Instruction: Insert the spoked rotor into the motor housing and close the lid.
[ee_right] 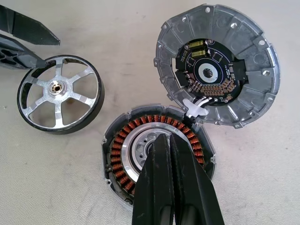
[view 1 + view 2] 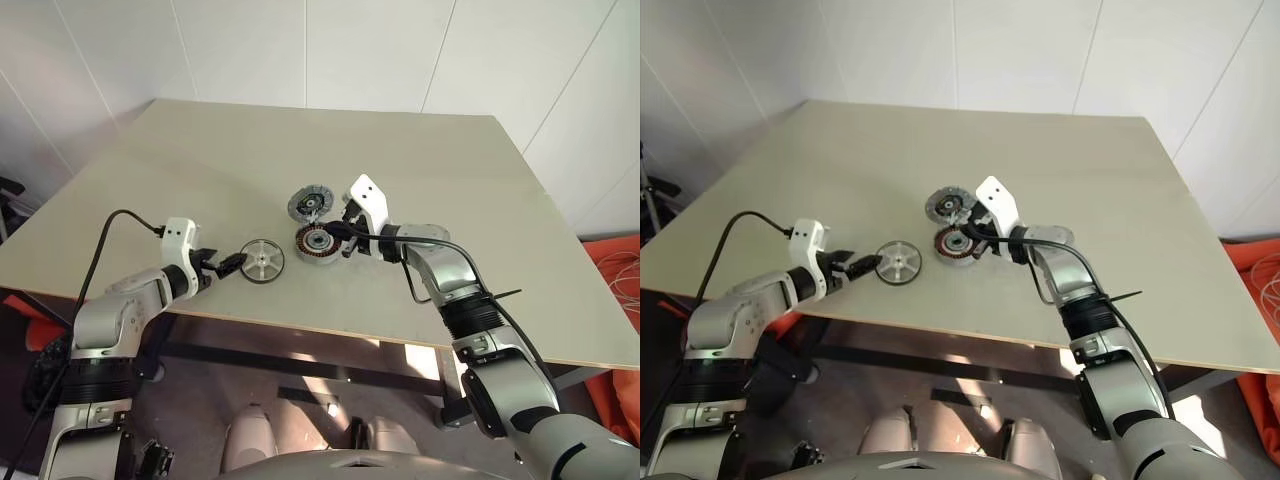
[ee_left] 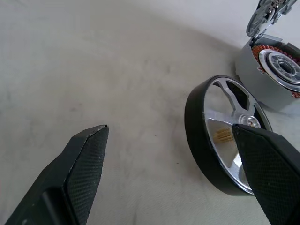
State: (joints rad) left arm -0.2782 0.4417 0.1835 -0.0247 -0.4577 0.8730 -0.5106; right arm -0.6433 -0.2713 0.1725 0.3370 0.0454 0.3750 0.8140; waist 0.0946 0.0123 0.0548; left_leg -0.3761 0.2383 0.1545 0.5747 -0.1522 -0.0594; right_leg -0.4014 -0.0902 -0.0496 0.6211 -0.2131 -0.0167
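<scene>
The spoked rotor [image 2: 263, 260] lies flat on the table near its front edge, a silver wheel in a dark rim. My left gripper [image 2: 232, 264] is open at its left side. In the left wrist view one finger [image 3: 267, 164] stands over the rotor [image 3: 211, 140] and the other finger [image 3: 89, 154] over bare table. The motor housing [image 1: 117, 150] with coppery windings sits just right of the rotor. My right gripper [image 1: 169, 140] is shut, its tips over the housing's silver centre. The lid [image 1: 220, 65] lies open behind the housing, joined to it at one edge, circuit side up.
The beige table [image 2: 420, 170] is bare apart from these parts. Its front edge [image 2: 330, 330] runs close in front of the rotor and under my left arm. An orange heap [image 2: 615, 270] lies on the floor at the right.
</scene>
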